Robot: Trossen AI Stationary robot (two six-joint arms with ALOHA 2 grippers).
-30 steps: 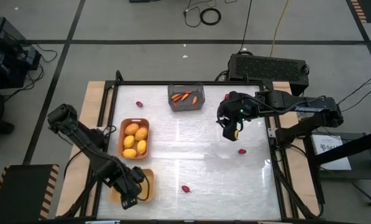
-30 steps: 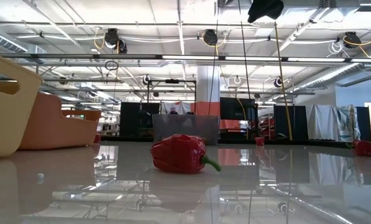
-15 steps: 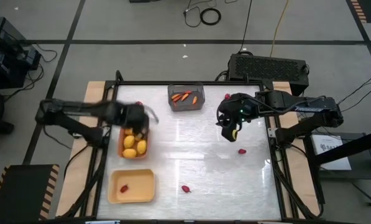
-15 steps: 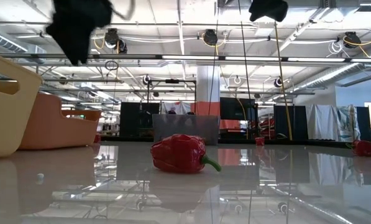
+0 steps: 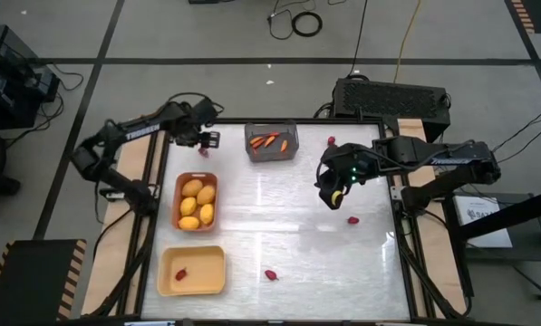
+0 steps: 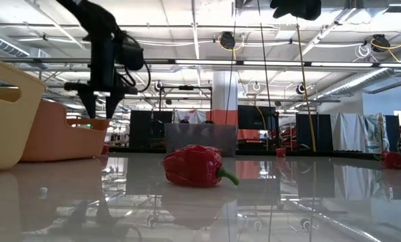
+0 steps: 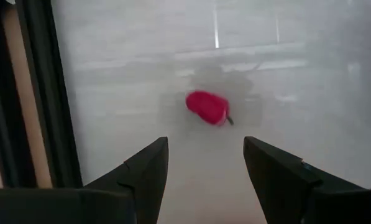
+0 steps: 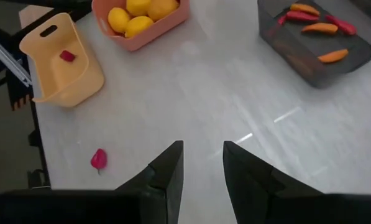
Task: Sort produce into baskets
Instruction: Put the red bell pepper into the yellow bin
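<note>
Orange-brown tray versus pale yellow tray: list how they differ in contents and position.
The orange-brown tray holds several yellow-orange oval fruits; the pale yellow tray holds a single small red piece. The orange-brown tray sits nearer the table's middle row, the pale yellow tray at the near edge below it. Both lie on the table's left side, open-topped and rectangular.

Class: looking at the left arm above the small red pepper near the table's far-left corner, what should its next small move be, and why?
Probably lower the left tool straight down: its fingers are open, and the small red toy pepper lies loose on the white tabletop just ahead of them, not yet gripped.
</note>
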